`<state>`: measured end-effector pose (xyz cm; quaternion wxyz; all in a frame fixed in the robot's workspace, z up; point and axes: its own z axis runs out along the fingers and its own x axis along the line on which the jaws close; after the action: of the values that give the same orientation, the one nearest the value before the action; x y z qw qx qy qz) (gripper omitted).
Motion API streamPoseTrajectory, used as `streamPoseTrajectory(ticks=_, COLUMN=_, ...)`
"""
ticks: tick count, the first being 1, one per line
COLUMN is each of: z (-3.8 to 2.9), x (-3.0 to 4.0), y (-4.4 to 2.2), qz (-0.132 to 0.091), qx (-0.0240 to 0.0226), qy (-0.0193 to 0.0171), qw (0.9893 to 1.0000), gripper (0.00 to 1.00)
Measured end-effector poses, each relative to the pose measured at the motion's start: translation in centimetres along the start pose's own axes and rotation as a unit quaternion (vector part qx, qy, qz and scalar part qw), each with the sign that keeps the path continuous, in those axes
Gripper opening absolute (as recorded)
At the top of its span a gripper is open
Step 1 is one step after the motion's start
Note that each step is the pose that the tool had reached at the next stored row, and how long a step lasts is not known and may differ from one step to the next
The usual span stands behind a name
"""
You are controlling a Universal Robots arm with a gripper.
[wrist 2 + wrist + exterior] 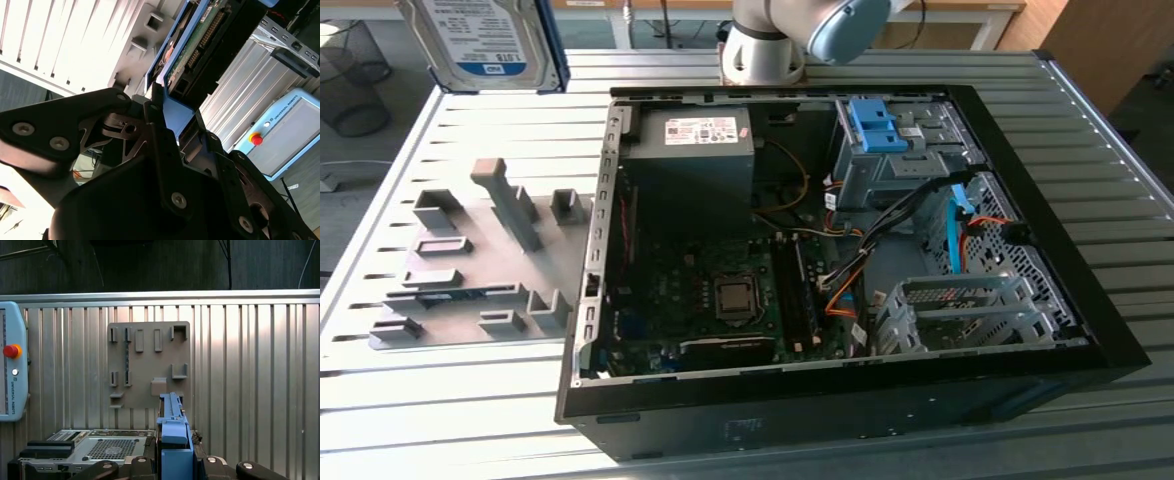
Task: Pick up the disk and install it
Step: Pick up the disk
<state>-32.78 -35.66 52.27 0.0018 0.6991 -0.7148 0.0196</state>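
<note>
The disk (487, 40) hangs high at the exterior view's upper left, above the slatted table, with its white-and-blue label facing the camera and blue rails along its sides. In the second wrist view my gripper (175, 112) is shut on the disk (195, 45), whose green circuit board and blue rail run out from between the fingers. The first wrist view shows the disk's blue rail (172, 412) edge-on, rising from the gripper (172, 465). The open computer case (854, 260) lies well away from the disk, towards the exterior view's right.
Inside the case are a grey power-supply box (694, 150), a metal bay with blue brackets (881, 125), cables and a grey drive cage (961, 310). A grey fixture plate (480, 260) lies on the table beside the case. The arm's base (781, 45) stands behind the case.
</note>
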Motion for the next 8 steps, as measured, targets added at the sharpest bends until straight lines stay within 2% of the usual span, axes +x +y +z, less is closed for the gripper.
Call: streamPoseTrajectory(ticks=8, z=0.05, x=-0.04, y=-1.94, qz=0.0, qx=0.0, qy=0.0, qw=1.0, gripper=0.36)
